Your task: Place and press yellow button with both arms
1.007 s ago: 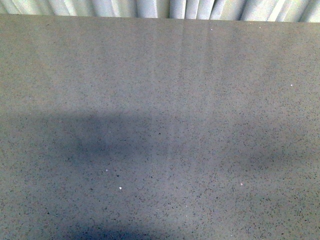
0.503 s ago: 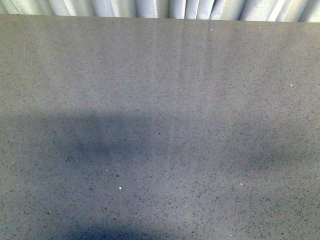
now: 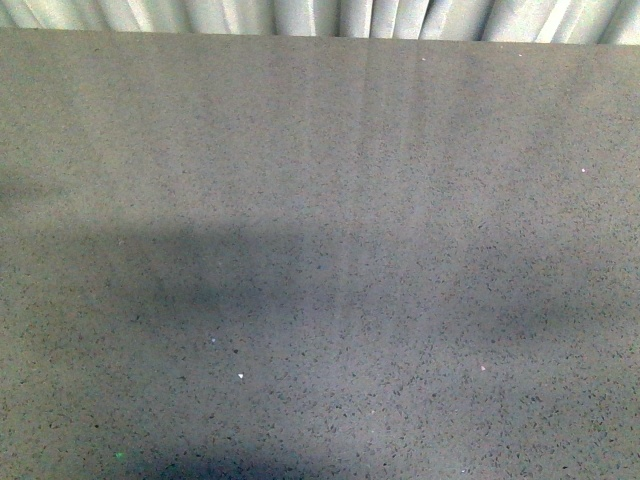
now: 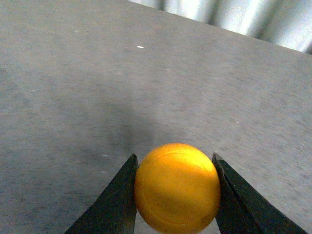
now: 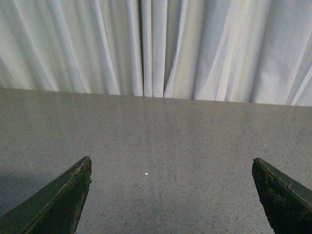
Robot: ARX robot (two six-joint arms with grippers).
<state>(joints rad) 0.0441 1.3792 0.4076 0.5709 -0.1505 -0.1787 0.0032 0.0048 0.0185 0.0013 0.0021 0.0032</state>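
In the left wrist view my left gripper (image 4: 175, 163) is shut on the yellow button (image 4: 177, 187). Its yellow-orange domed cap fills the gap between the two dark fingers and is held above the grey table (image 4: 97, 87). The button's collar and base are hidden. In the right wrist view my right gripper (image 5: 171, 168) is open wide and empty above the table (image 5: 156, 146), its dark fingertips (image 5: 80, 175) far apart. Neither arm nor the button shows in the front view, only their shadows on the speckled grey table (image 3: 320, 150).
A white pleated curtain hangs behind the table's far edge in the front view (image 3: 300, 15), in the right wrist view (image 5: 156, 44) and in the left wrist view (image 4: 234, 17). Nothing else lies on the table in view.
The shadows on the table in the front view have shifted slightly, and a faint shadow has appeared at the left edge.
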